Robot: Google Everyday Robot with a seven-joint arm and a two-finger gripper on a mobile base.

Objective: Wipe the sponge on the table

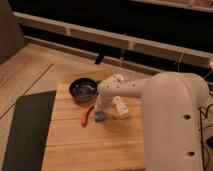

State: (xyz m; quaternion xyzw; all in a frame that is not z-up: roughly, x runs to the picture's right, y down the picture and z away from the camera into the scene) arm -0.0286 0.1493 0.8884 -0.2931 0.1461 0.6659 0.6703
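The small blue-grey sponge (100, 117) lies on the light-brown wooden table (100, 147), near its middle. My white arm reaches down from the right. Its gripper (101, 112) sits directly on top of the sponge and is shut on it. Only the lower part of the sponge shows beneath the gripper's tip. The sponge rests on the tabletop.
A dark round bowl (82, 89) stands at the table's back left. A thin red-orange stick (87, 115) lies just left of the sponge, and a white oblong object (120, 106) just right of it. A dark mat (27, 130) covers the floor on the left.
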